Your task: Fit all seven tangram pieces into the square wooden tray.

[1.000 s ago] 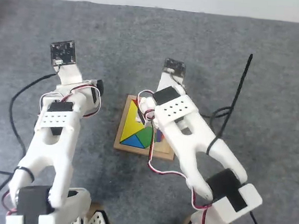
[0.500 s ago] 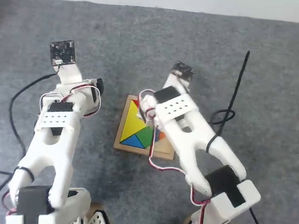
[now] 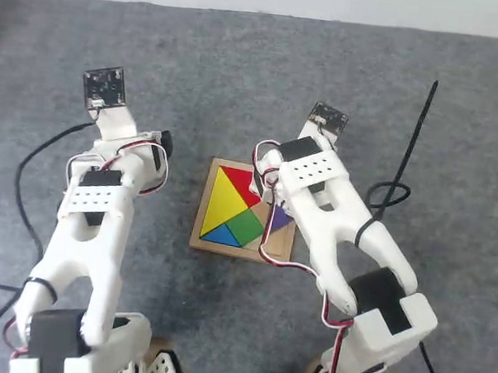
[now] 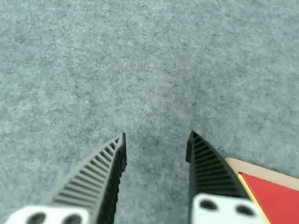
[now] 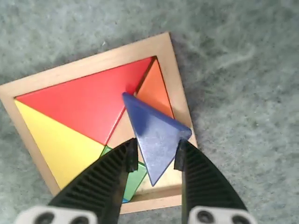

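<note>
The square wooden tray [image 3: 202, 239] lies on the grey carpet between the two arms. In it lie a red triangle [image 5: 88, 109], a yellow triangle [image 5: 60, 149], an orange triangle [image 5: 156, 93] and a green piece [image 3: 245, 228], with a small blue piece [image 3: 220, 234] at one corner. My right gripper [image 5: 155, 147] is over the tray, shut on a blue-purple triangle [image 5: 154, 128] that overlaps the orange one and a bare patch of tray floor. My left gripper [image 4: 156, 137] hangs open over bare carpet just beside a tray corner [image 4: 243, 165].
A black cable [image 3: 404, 156] runs across the carpet to the right of the right arm. Another black cable [image 3: 28, 163] loops left of the left arm. Grey carpet [image 3: 241, 72] stretches beyond the tray.
The right arm has swung to the right, uncovering more of the tray and its pieces. The left arm has stayed where it was.
</note>
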`<state>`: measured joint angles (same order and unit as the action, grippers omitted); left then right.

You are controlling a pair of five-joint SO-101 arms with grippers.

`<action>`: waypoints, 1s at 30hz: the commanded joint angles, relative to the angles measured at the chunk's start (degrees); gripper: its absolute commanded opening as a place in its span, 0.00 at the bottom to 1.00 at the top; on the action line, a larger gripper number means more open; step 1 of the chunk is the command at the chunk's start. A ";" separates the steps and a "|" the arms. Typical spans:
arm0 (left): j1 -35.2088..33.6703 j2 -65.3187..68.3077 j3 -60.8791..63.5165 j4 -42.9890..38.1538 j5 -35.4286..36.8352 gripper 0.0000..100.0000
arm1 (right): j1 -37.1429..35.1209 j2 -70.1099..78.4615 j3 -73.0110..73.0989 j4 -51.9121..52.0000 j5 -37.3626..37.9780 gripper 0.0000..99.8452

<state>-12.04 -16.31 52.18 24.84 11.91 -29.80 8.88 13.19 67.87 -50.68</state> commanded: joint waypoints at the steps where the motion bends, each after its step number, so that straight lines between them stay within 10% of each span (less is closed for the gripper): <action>1: -0.18 -2.37 -0.22 -1.23 0.88 0.21 | 0.84 -2.24 -1.14 -0.48 0.62 0.13; 30: -0.09 -2.37 -0.40 -1.32 0.79 0.21 | -0.40 2.24 2.55 -2.15 0.70 0.13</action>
<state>-12.04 -16.31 52.18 24.66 11.91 -30.07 12.75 14.59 64.62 -50.51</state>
